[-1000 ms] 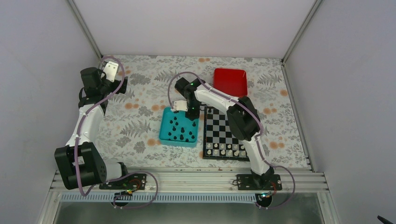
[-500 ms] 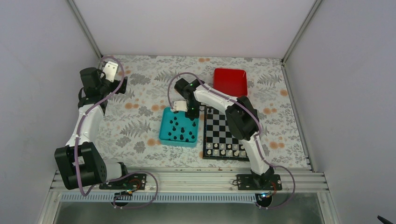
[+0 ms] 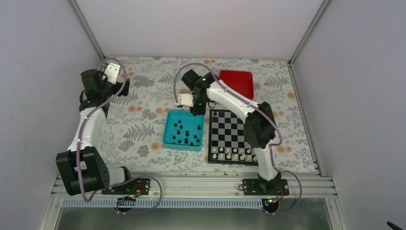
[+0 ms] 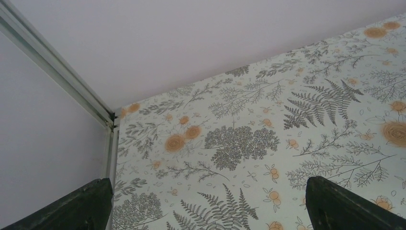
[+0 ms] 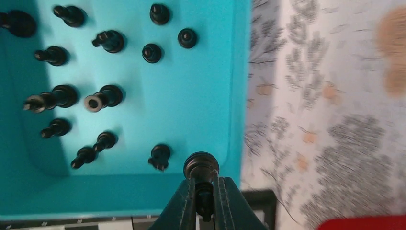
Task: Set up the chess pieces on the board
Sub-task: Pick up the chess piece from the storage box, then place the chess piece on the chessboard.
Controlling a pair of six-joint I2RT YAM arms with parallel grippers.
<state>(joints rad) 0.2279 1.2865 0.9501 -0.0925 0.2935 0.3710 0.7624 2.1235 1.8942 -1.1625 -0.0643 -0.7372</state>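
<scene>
right tool [image 5: 203, 190] clamped on small black chess piece [image 5: 201, 166], over teal square tray [image 5: 201, 86] rim | likely bound for black-and-grey checkered board [image 3: 233, 132] just beside | other black pieces [image 5: 109, 95] in tray | left tool [image 4: 208, 211] jaws apart, parked clear over floral counter [image 4: 239, 143]

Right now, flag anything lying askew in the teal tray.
Nothing, the black pieces in the teal tray stand upright; they are scattered, not in rows. Nothing looks damaged.
</scene>
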